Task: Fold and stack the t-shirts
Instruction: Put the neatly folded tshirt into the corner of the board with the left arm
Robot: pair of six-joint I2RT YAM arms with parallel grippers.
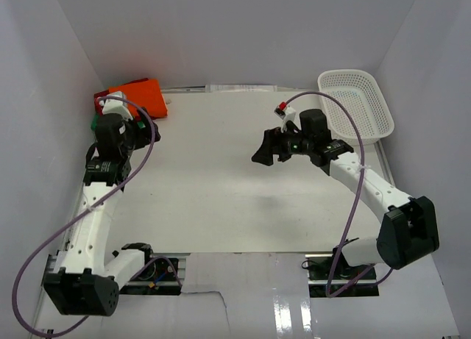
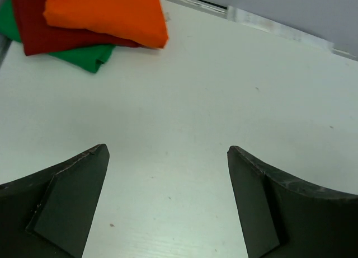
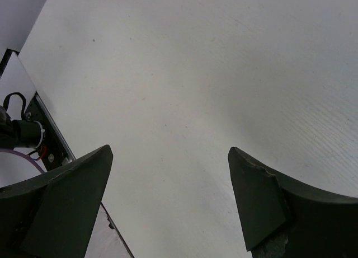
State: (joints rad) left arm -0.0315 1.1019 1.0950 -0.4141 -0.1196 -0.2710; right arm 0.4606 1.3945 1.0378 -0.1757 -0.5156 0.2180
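Leftward, t-shirts (image 2: 106,14) stacked orange on red on green, basket (image 1: 357,104) far right, left gripper (image 2: 168,150) and right gripper (image 3: 169,151) released

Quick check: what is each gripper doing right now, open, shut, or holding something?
Left gripper: open, holding nothing; the stacked t-shirts lie apart from it.
Right gripper: open, holding nothing.

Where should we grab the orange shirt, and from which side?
The orange shirt lies on top; take its corner that juts past the red shirt toward the middle of the table. Come from that side with the left gripper, open and facing it; walls likely block the other sides.
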